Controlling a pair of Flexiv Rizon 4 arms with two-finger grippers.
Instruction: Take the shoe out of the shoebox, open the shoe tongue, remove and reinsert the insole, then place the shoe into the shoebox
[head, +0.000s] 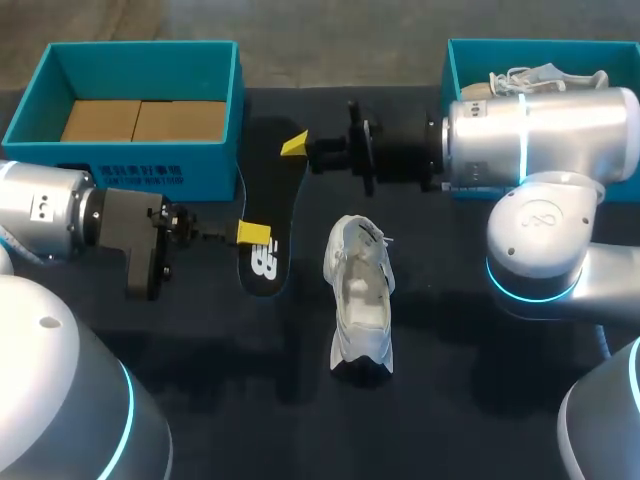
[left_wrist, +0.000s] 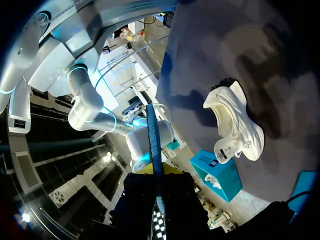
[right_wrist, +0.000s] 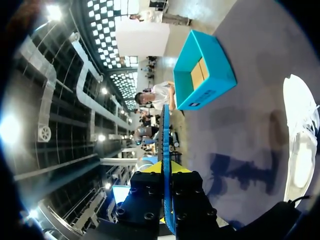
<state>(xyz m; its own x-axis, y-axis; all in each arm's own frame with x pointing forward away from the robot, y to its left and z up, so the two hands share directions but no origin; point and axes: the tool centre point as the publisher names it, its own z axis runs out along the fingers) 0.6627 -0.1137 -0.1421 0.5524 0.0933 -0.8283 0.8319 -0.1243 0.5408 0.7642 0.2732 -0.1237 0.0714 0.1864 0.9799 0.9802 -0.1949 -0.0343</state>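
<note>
A black insole (head: 265, 215) with a white logo near its heel is held over the dark table between my two grippers. My left gripper (head: 253, 233) is shut on its heel end, and my right gripper (head: 294, 146) is shut on its toe end. In both wrist views the insole (left_wrist: 154, 145) (right_wrist: 165, 140) shows edge-on between the fingers. The white shoe (head: 360, 300) (left_wrist: 235, 125) (right_wrist: 300, 140) lies on the table to the right of the insole, its opening facing up. The teal shoebox (head: 135, 160) (right_wrist: 202, 70) stands at the back left with brown cardboard inside.
A second teal box (head: 470, 70) (left_wrist: 220, 175) at the back right holds another white shoe (head: 545, 78). My right arm (head: 540, 125) hangs over it. Bare dark tabletop lies in front of the shoe.
</note>
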